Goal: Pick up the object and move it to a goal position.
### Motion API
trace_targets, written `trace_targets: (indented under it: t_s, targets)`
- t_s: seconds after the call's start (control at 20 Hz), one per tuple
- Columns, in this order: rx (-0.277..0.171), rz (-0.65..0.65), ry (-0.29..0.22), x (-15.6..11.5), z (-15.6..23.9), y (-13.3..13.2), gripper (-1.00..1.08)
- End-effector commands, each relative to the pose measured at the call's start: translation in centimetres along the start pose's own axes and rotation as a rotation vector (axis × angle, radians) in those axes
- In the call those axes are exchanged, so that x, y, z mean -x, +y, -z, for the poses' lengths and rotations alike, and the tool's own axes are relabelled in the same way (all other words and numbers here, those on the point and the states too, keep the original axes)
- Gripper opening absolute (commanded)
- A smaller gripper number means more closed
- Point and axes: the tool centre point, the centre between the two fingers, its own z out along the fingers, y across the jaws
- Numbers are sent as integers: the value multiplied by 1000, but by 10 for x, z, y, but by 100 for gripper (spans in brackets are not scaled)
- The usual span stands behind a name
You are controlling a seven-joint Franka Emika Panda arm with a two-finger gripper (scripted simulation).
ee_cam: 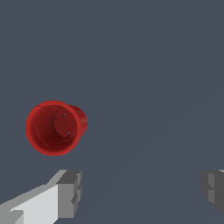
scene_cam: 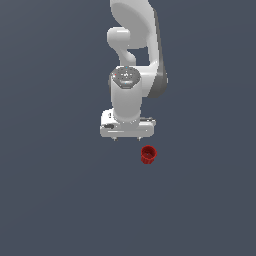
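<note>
The object [scene_cam: 148,154] is a small dark-red cup-like cylinder lying on the grey floor, slightly toward the exterior view's right of the arm and nearer the camera. In the wrist view the object [ee_cam: 55,127] shows its hollow end. My white gripper [scene_cam: 127,138] hangs above the floor, behind the object and a little toward the exterior view's left of it, apart from it. In the wrist view the gripper [ee_cam: 142,192] has its grey fingertips [ee_cam: 70,191] spread wide, with nothing between them. The object lies outside the gap, beyond one finger.
A plain dark grey floor [scene_cam: 60,200] fills both views. The white arm [scene_cam: 134,60] rises behind the gripper. No other objects show.
</note>
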Motion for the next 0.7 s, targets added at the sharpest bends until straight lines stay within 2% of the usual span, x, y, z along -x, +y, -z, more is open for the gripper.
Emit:
trace_targets:
  t_s: [0.0, 0.65]
  targets:
    - [0, 0, 0, 0, 0, 0, 100]
    - [-4, 52, -26, 2, -6, -8, 100]
